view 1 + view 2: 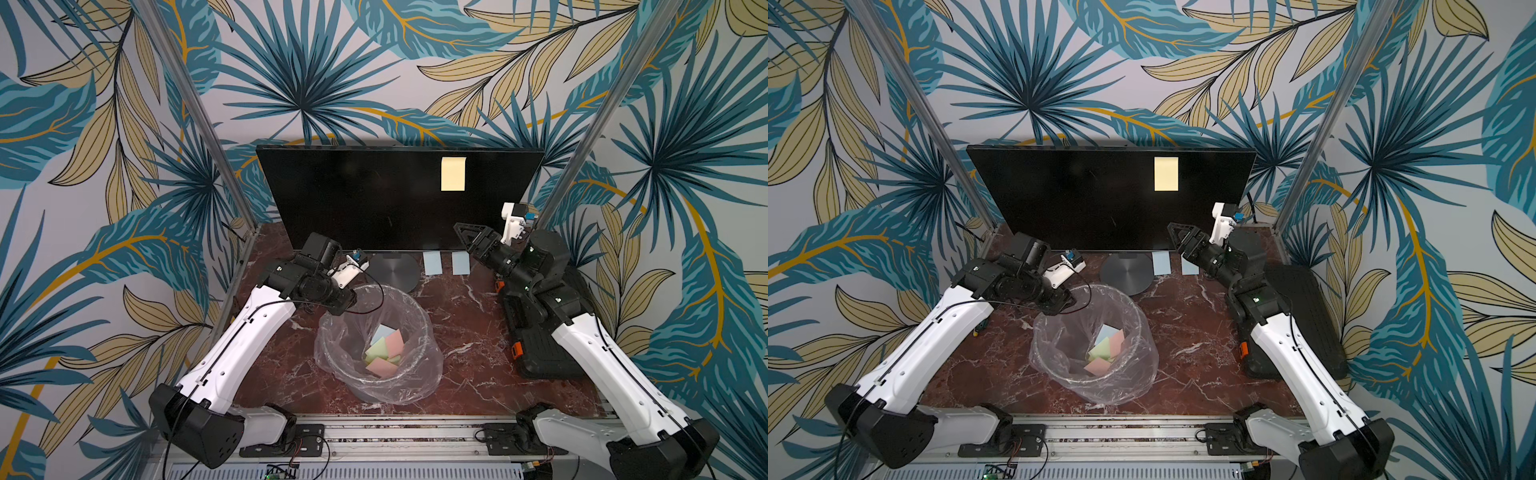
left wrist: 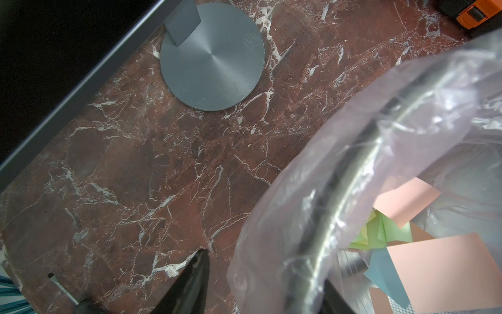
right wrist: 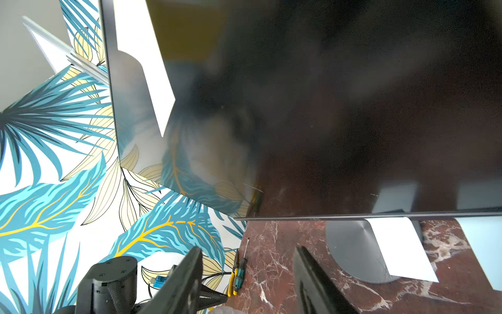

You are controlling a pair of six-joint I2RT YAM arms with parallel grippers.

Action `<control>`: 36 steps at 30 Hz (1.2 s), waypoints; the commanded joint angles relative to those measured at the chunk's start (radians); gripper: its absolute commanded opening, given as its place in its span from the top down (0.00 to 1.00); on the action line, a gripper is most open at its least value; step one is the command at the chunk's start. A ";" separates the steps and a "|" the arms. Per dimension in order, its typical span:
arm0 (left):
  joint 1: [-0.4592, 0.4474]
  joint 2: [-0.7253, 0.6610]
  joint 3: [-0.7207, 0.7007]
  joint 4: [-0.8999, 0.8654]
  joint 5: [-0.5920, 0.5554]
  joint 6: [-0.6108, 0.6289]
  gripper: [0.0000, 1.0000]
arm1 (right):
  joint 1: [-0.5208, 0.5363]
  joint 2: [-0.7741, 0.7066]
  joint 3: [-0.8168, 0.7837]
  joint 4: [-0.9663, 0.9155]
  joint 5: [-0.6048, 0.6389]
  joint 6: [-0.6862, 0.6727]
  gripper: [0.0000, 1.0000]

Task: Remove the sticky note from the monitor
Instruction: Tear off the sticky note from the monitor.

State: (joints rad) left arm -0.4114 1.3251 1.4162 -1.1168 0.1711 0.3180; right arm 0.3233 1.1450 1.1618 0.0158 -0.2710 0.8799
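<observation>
Sticky note: a pale yellow rectangular paper note point(image 1: 453, 173), stuck flat high on the screen toward the monitor's right end in both top views; not peeled, no corner visibly lifted.
Monitor: wide flat black unlit screen point(image 1: 374, 199) on a round grey metal disc base point(image 1: 395, 270), standing at the back of the table.
Right claw: the right gripper point(image 3: 248, 261) has its jaws spread apart and holds nothing; it points at the lower right part of the screen, well below the note and not touching it.
Left claw: the left gripper point(image 2: 263, 267) hangs at the rim of the round bin lined with clear plastic point(image 1: 415, 374), fingers apart either side of the rim, apparently pinching nothing.
Bin contents: pink, green and blue paper notes lie inside.
Table: two pale blue notes point(image 1: 432, 262) hang over the red-brown marble top point(image 1: 469, 332) from the screen's lower edge.
Done: nothing yet for the yellow note, judging by its place.
Left: likely raise the right claw to the note, pinch an edge, peel it off.
</observation>
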 commanded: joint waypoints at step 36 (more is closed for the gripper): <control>-0.001 -0.005 -0.009 0.007 -0.023 0.011 0.47 | -0.056 0.232 0.336 0.083 -0.084 0.028 0.48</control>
State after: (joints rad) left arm -0.4114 1.3251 1.4162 -1.1172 0.1673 0.3187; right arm 0.2722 1.3651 1.4696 0.0780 -0.3313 0.9096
